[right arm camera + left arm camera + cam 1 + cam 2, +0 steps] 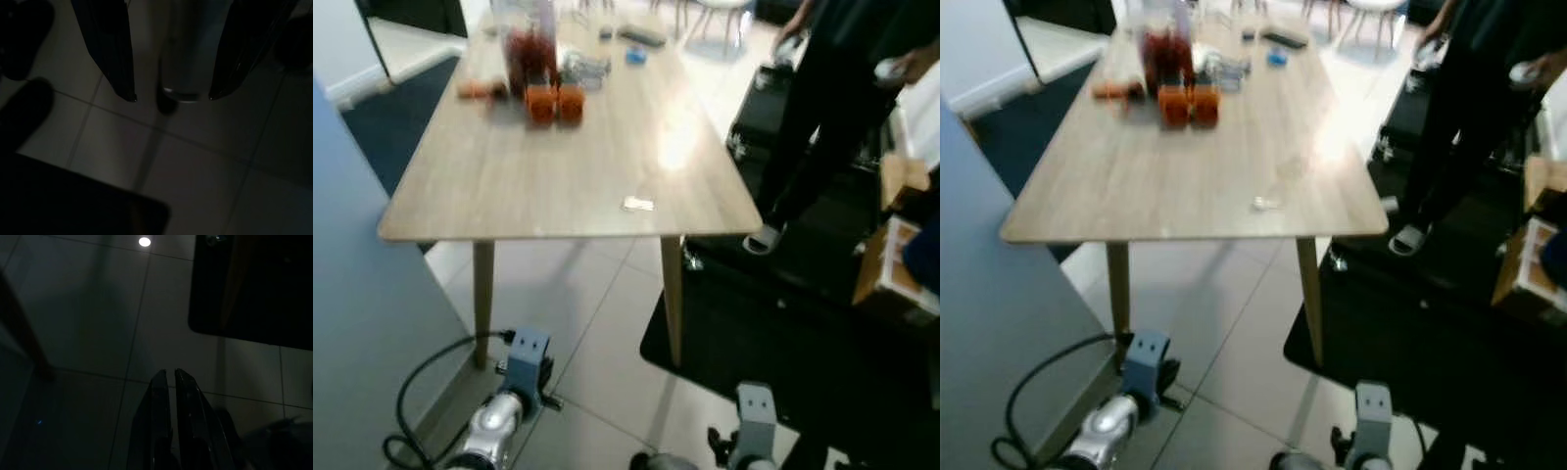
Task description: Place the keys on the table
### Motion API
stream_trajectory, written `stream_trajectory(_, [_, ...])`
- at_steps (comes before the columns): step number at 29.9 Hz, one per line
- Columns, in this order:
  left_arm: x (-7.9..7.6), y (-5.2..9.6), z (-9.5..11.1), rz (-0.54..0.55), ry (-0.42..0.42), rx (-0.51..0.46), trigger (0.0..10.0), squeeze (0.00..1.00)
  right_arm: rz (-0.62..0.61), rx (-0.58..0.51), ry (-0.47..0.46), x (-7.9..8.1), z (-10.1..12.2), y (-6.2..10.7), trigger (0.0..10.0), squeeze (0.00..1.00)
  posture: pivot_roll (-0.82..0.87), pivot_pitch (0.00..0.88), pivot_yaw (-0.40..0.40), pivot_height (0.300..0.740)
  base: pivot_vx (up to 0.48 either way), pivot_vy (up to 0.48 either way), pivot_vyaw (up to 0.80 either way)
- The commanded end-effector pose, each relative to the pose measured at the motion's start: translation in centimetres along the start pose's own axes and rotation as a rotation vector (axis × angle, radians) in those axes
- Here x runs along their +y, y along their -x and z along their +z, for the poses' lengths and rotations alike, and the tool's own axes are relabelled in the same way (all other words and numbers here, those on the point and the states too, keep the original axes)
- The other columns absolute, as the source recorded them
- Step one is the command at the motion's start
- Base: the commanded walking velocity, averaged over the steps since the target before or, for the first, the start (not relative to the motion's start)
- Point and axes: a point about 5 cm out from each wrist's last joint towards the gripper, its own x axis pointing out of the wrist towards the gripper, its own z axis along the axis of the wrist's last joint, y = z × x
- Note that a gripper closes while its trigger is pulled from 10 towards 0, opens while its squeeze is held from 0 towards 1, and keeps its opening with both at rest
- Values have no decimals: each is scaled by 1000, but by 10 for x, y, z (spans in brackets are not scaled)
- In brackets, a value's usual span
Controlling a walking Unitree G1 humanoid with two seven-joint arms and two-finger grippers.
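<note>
A small pale thing, most likely the keys (638, 204), lies on the wooden table (509, 186) near the front edge, toward the robot's right corner; it is too small and blurred to be sure. Nothing touches it, and the orange containers (555, 102) stand well apart, further back on the table.

If these are the keys, the placing looks done, and the step in hand is only to stand clear. Both arms hang low over the tiled floor (88, 308). The left gripper (170, 377) has its two fingers pressed together with nothing between them. The right gripper (171, 98) has its fingers spread wide apart and is empty (only floor and part of the robot's own body show between them).

To do this well, the robot should keep both arms down and away from the table edge. A person (832, 108) stands near the table's right side, so any turn should be slow.
</note>
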Motion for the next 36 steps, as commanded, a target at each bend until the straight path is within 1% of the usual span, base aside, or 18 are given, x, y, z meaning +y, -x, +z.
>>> stream_trajectory(1, [4,3,-4,16,7,14,10000,0,-19,-1,-14,-5,0,1,10000,0,97,37,-17,740,0,0,0])
stream_trajectory(8, [5,3,-2,20,0,-10,10000,0,-19,-4,-17,-4,0,1,10000,0,103,33,-16,740,0,0,0])
stream_trajectory(19, [6,4,-3,24,-10,-11,10000,0,-17,-8,-26,-3,-1,1,10000,0,111,32,-16,740,0,0,0])
stream_trajectory(36, [2,4,-4,18,-23,-10,10000,0,-10,-8,-8,-3,0,1,10000,0,103,34,-19,740,0,0,0])
